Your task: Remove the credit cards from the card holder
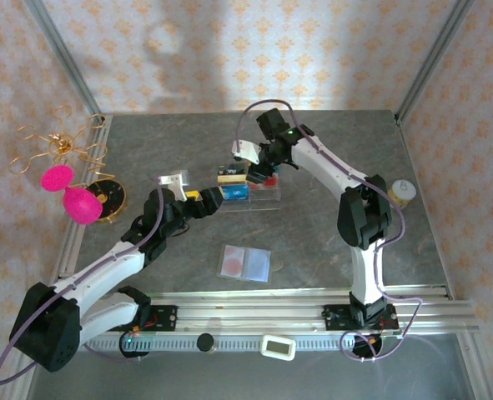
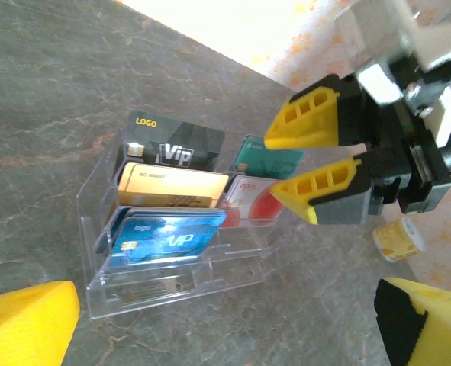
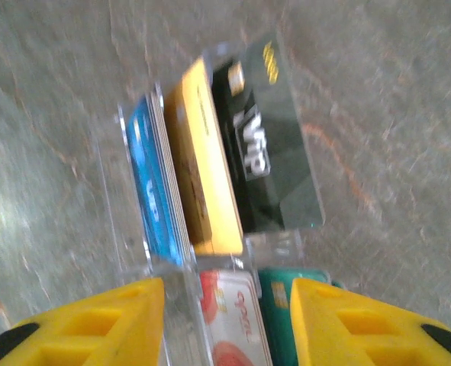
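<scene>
The card holder (image 1: 244,263) lies open and flat on the table in front of the arms. Its left half shows a reddish blotch and its right half is pale blue. Behind it, credit cards stand in a clear acrylic tray (image 2: 172,286): a bright blue card (image 2: 164,238) in front, and a pale card with red blotches (image 2: 252,200) beside it. My right gripper (image 3: 227,320) hangs open right above the pale card (image 3: 236,339), its yellow fingers either side and apart from it. My left gripper (image 2: 225,328) is wide open and holds nothing, high, just left of the tray.
The tray also holds a gold card (image 2: 172,187), a black VIP card (image 2: 175,149) and a green card (image 2: 267,160). Pink balls on gold wire (image 1: 67,187) and a round gold disc (image 1: 108,198) stand at the left. A small yellow cup (image 1: 403,192) sits at the right.
</scene>
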`<action>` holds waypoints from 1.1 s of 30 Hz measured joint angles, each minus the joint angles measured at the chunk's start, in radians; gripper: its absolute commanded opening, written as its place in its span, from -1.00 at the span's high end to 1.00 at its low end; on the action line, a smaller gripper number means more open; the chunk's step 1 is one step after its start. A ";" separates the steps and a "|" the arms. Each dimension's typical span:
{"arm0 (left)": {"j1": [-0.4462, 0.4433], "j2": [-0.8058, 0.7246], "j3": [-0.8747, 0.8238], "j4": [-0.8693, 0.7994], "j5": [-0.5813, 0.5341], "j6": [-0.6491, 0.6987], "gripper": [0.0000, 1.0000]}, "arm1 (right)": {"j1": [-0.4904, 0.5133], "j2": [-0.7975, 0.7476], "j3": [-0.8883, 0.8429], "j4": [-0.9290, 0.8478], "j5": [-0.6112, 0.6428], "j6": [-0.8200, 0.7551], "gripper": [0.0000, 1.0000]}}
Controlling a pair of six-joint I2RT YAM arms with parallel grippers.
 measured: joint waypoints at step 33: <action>0.000 -0.417 -0.351 -0.015 0.071 -0.231 -0.86 | 0.662 -0.356 -0.910 0.617 0.447 1.233 0.10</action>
